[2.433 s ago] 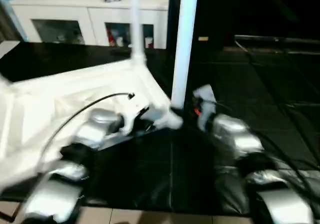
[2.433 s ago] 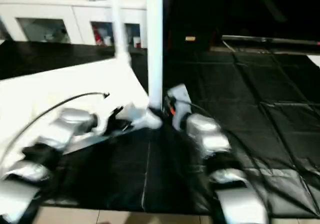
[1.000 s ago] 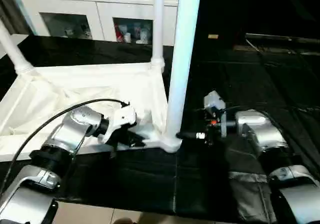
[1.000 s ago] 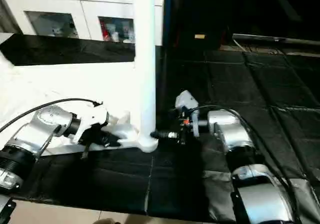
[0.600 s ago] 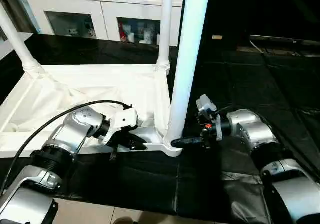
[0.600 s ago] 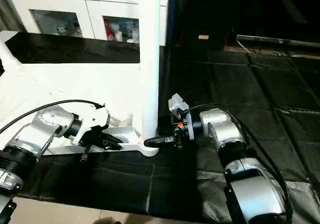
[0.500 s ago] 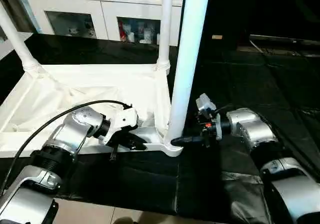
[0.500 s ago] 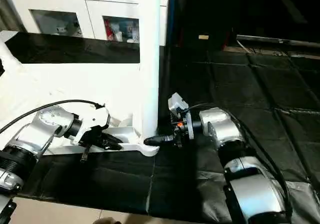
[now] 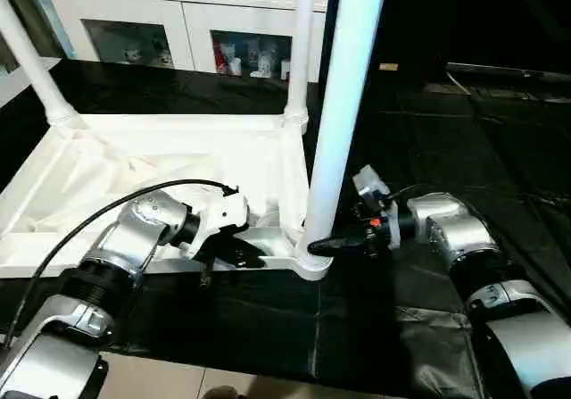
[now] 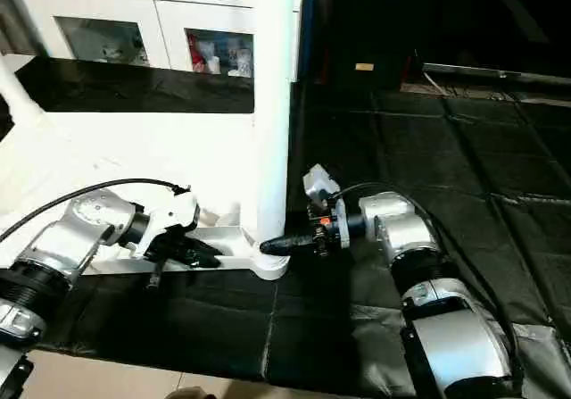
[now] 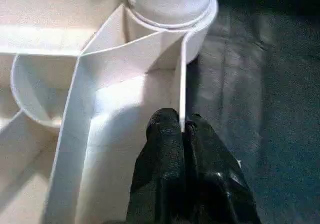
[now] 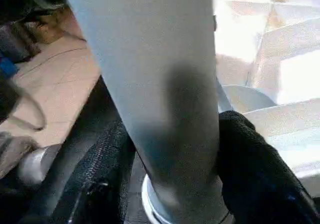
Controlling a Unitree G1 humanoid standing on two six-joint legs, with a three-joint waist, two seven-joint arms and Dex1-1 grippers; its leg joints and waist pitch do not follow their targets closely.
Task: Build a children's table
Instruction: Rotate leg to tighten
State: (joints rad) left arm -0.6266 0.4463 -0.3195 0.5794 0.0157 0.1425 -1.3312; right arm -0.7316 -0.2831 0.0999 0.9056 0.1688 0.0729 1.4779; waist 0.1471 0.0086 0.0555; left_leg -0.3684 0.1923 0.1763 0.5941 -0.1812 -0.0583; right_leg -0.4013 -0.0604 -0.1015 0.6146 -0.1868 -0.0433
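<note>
The right gripper (image 10: pixel 272 246) has a black finger on either side of the foot of a white tube leg (image 9: pixel 343 113), just above the corner socket (image 9: pixel 308 261); its jaws are partly closed around the tube, the wrist view showing one pad (image 12: pixel 255 169) against the leg's side and the other finger (image 12: pixel 95 184) close against it, though whether the hold is firm cannot be told. Across the corner, the left gripper (image 11: pixel 182 129) is pinched flat on a thin rim wall of the upturned table top (image 9: pixel 134 162), which lies ribbed side up on the black mat (image 9: pixel 428 149) in front of a white cabinet (image 9: pixel 178 24). Two more legs (image 9: pixel 299 51) (image 9: pixel 31 55) already stand in the far sockets.

The risk appears to lie in that low grip. Held so near its base, the tall leg could lean if the fingers press unevenly, binding in the socket instead of seating. A push off the tube's axis could also slide the light top across the mat, and the thin wall under the left pinch looks likely to flex or slip free, leaving nothing to brace the corner. The leg's smooth, tapered plastic may likewise let the pads skid.
</note>
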